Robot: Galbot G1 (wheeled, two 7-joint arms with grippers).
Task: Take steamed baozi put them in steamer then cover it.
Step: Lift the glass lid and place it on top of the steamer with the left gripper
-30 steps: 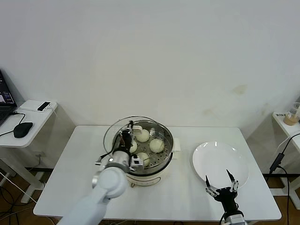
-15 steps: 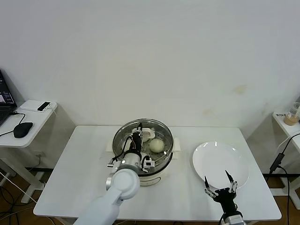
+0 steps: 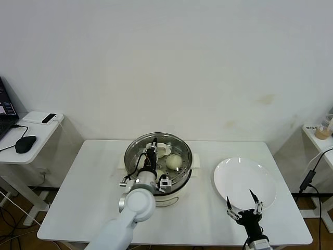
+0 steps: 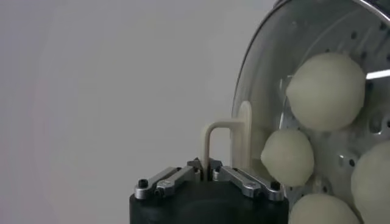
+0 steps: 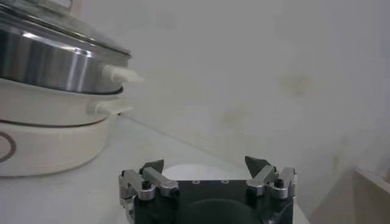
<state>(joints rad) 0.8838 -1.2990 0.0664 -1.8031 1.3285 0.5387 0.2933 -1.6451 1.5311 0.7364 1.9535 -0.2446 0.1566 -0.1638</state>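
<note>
Nearest the robot, the right gripper (image 3: pixel 243 207) waits low over the counter (image 3: pixel 78 198), jaws spread wide and empty, at the near edge of the bare white plate (image 3: pixel 244 179).

Further in, the left gripper (image 3: pixel 151 155) hangs over the steamer (image 3: pixel 179 174), jaws pinched narrow on the cream bar handle of the cover (image 3: pixel 136 148), which appears to sit on or just above the steel rim. The covering step looks almost done. What the next move seems to call for is seating the glass squarely, then opening the jaws and lifting straight up.

The head view shows only one steamed baozi (image 3: pixel 174 161) clearly, the arm masking the rest. The left wrist view looks through the glass at four steamed baozi (image 4: pixel 326 90) on the perforated floor. The right wrist view alone gives the steamer's side: steel basket (image 5: pixel 55 64) on cream base.
</note>
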